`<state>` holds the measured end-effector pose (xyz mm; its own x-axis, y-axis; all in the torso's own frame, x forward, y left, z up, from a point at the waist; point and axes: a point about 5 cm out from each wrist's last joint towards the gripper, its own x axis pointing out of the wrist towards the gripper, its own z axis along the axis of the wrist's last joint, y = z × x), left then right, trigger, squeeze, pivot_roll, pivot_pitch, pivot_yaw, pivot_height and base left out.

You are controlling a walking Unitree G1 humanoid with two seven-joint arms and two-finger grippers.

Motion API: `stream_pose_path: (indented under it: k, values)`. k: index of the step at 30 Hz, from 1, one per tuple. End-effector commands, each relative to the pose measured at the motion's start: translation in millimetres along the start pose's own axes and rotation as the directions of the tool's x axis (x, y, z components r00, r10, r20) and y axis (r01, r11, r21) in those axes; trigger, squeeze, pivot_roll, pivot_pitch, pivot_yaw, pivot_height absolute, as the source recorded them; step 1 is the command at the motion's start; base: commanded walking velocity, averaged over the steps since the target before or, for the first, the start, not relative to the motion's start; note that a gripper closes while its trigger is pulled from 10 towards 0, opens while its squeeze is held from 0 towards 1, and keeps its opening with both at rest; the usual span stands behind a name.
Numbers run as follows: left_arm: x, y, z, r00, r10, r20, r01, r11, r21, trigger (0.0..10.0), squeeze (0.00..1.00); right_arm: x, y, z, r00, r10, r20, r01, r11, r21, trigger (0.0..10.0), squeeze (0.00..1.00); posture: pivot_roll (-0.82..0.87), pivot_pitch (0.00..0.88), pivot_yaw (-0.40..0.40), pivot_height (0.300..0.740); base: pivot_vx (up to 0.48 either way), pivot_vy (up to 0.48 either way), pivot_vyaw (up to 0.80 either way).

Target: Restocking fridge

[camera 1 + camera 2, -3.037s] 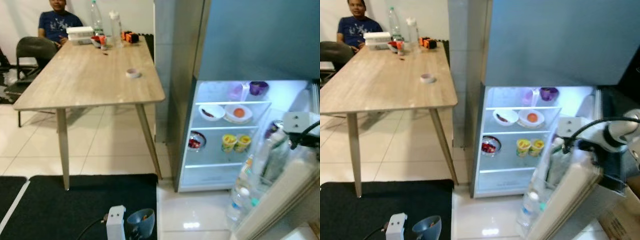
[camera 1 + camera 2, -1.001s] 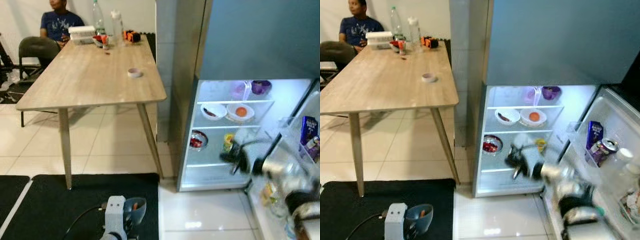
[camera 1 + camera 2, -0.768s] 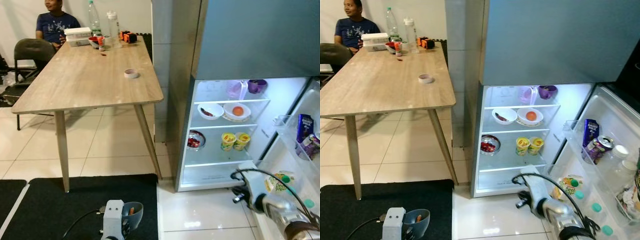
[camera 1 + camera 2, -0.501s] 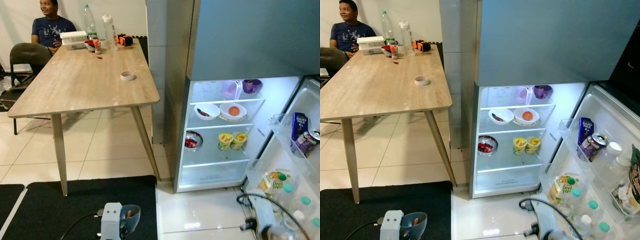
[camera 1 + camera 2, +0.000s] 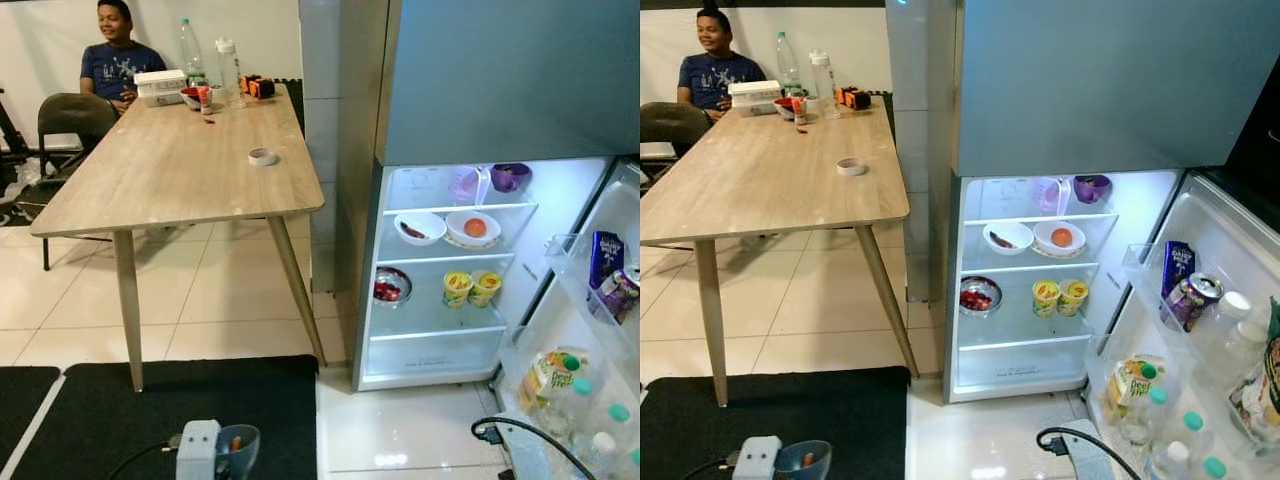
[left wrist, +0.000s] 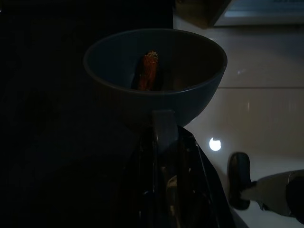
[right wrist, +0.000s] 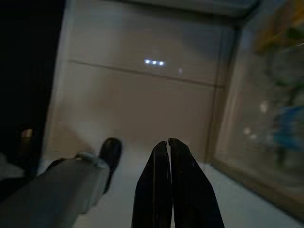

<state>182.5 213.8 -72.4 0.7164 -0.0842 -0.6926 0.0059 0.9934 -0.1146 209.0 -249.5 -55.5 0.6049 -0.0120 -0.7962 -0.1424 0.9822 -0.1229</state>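
The fridge (image 5: 450,270) stands with its lower door (image 5: 1200,350) swung wide to the right. On its lit shelves are a pink jug (image 5: 465,183), a purple bowl (image 5: 510,177), a white bowl (image 5: 420,227), a plate with an orange (image 5: 475,228), a bowl of red fruit (image 5: 389,290) and two yellow cups (image 5: 470,288). My left gripper (image 6: 164,126) is shut on the handle of a blue cup (image 6: 156,80) with an orange-red piece of food inside, low over the black mat (image 5: 150,410). My right gripper (image 7: 167,145) hangs shut and holds nothing, above the white floor tiles beside the door.
The door racks hold bottles, a juice carton (image 5: 545,375), a purple carton (image 5: 605,260) and a can. A wooden table (image 5: 170,170) on the left carries a tape roll (image 5: 262,156), bottles and a box; a person (image 5: 118,55) sits at its far end.
The fridge door has swung from half shut to wide open. My right arm has dropped from in front of the shelves to the bottom of view. The blue cup sits lower in view.
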Motion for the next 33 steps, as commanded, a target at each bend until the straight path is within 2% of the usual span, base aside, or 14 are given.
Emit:
stream_pose_path:
  k: [1,3,5,8,12,16,18,22,26,28,29,31,33]
  values:
    - [-1.5,-1.2,-4,1.000,-0.003,-0.004,0.003,1.000,-0.004,10.0,0.00,0.3,-0.7,2,1.000,-0.014,0.010,0.014,1.000,0.022,10.0,0.00,-0.08,0.000,0.000,0.740,0.000,-0.450,0.00]
    - [-1.9,-1.8,-6,1.000,-0.005,-0.006,0.005,1.000,-0.009,10.0,0.00,0.8,2.0,2,1.000,-0.007,0.012,0.007,1.000,0.019,10.0,0.00,-0.09,0.000,0.001,0.740,0.000,-0.450,0.00]
    - [-1.9,-4.9,-8,0.999,-0.027,-0.019,0.027,1.000,0.004,10.0,0.00,3.5,15.4,4,0.998,0.053,0.017,-0.053,0.997,-0.049,10.0,0.00,-0.09,0.000,-0.003,0.740,0.000,-0.450,0.00]
    - [-1.7,-5.9,-8,0.999,-0.032,-0.021,0.032,0.999,0.011,10.0,0.00,4.1,18.8,6,0.997,0.073,0.019,-0.071,0.995,-0.069,10.0,0.00,-0.09,0.000,-0.003,0.740,0.000,-0.450,0.00]
    - [1.4,-6.7,-1,1.000,-0.020,0.008,0.020,1.000,-0.017,10.0,0.00,8.1,35.8,32,0.979,0.184,0.085,-0.166,0.968,-0.187,10.0,0.00,-0.09,0.000,-0.017,0.740,0.000,-0.337,0.00]
    - [0.9,-8.3,-4,1.000,-0.011,0.005,0.011,1.000,-0.017,10.0,0.00,9.0,40.6,48,0.968,0.216,0.131,-0.183,0.958,-0.222,10.0,0.00,-0.09,0.000,-0.005,0.740,0.000,0.000,0.00]
    - [-2.2,-9.8,-13,0.999,-0.029,-0.029,0.029,1.000,0.006,10.0,0.00,8.3,53.7,67,0.926,0.311,0.212,-0.268,0.940,-0.210,10.0,0.00,-0.10,0.000,0.008,0.740,0.000,0.000,0.00]
    - [-5.2,-6.6,-18,0.998,-0.033,-0.053,0.035,0.999,0.027,10.0,0.00,4.2,63.3,87,0.858,0.401,0.320,-0.346,0.913,-0.215,10.0,0.00,-0.10,0.000,0.019,0.740,0.000,0.000,0.00]
    - [-6.6,-3.7,-19,0.998,-0.028,-0.051,0.029,0.999,0.023,10.0,0.00,1.8,57.5,101,0.849,0.365,0.383,-0.292,0.927,-0.235,10.0,0.00,-0.09,0.000,0.018,0.740,0.000,0.000,0.00]
    - [-8.3,-0.8,-21,0.998,-0.022,-0.054,0.023,1.000,0.021,10.0,0.00,1.3,45.0,111,0.870,0.271,0.412,-0.189,0.955,-0.229,10.0,0.00,-0.08,0.000,0.017,0.740,0.000,0.000,0.00]
    - [-10.3,0.5,-25,0.998,-0.018,-0.064,0.019,1.000,0.024,10.0,0.00,0.3,29.9,117,0.889,0.180,0.421,-0.093,0.971,-0.219,10.0,0.00,-0.08,0.000,0.017,0.740,0.000,0.000,0.00]
    - [-11.0,1.0,-26,0.998,-0.016,-0.068,0.017,1.000,0.025,10.0,0.00,0.0,24.6,119,0.896,0.152,0.418,-0.065,0.975,-0.213,10.0,0.00,-0.08,0.000,0.015,0.740,0.000,0.000,0.00]
    - [-12.7,3.0,-29,0.997,-0.008,-0.074,0.010,1.000,0.019,10.0,0.00,-1.6,11.2,121,0.907,0.089,0.412,-0.003,0.979,-0.206,10.0,0.00,-0.07,0.000,0.012,0.740,0.000,0.000,0.00]
